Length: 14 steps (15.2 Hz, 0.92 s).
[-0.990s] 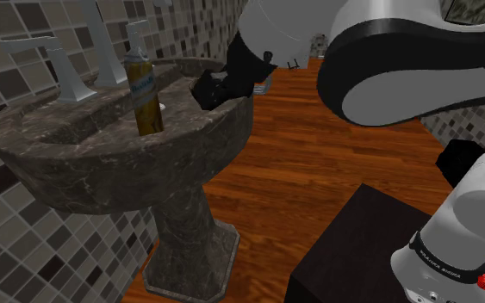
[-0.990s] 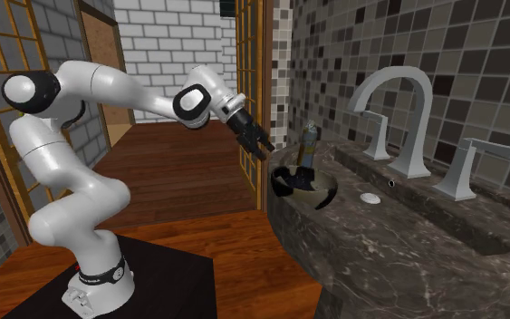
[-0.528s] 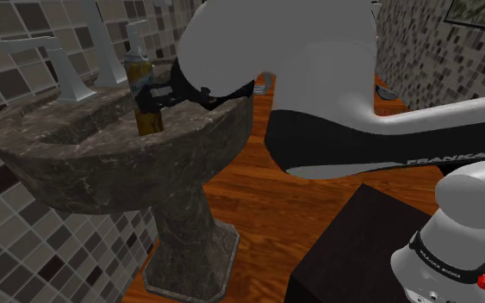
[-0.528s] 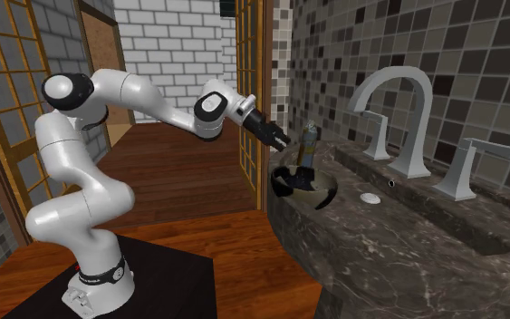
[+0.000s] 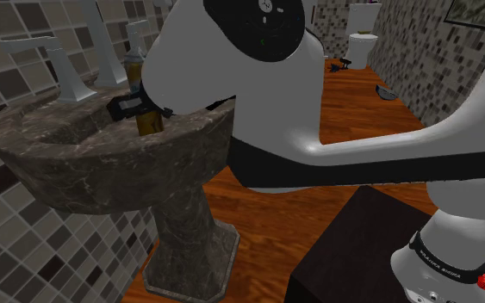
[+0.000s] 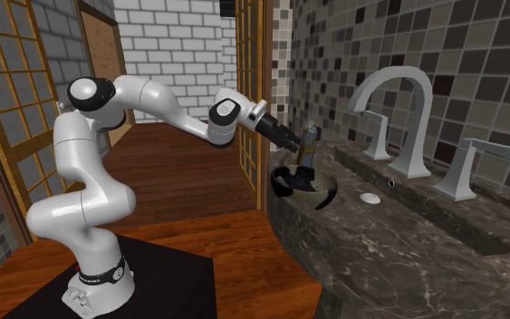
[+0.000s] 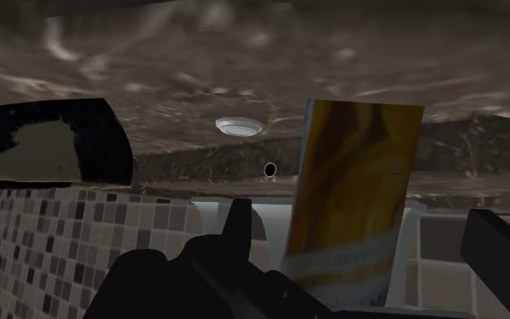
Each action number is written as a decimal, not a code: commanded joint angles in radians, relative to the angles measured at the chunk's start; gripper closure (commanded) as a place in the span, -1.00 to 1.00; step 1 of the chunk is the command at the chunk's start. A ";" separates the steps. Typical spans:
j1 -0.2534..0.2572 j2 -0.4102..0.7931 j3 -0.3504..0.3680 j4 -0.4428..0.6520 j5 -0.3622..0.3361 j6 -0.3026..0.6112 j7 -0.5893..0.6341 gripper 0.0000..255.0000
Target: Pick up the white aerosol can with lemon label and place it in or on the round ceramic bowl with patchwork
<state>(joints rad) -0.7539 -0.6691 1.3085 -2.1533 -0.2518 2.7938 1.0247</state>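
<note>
Gripper [image 6: 292, 143] advanced to aerosol can [image 7: 357, 195], can standing between spread fingers [image 7: 505, 252]

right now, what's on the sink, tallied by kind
aerosol can: 1
dark bowl: 1
faucet spout: 1
faucet handles: 2
total: 5

Yellow-brown can [image 7: 352, 199] (pale stripes) — dark veined sink [image 5: 102, 163].
</note>
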 commanded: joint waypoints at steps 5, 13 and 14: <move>-0.062 0.009 0.044 0.019 -0.007 0.021 0.005 -1.00; -0.062 0.009 0.044 0.019 -0.007 0.021 0.005 1.00; -0.061 0.009 0.044 0.018 -0.007 0.021 0.005 1.00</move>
<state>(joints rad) -0.8145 -0.6602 1.3525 -2.1346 -0.2584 2.8154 1.0301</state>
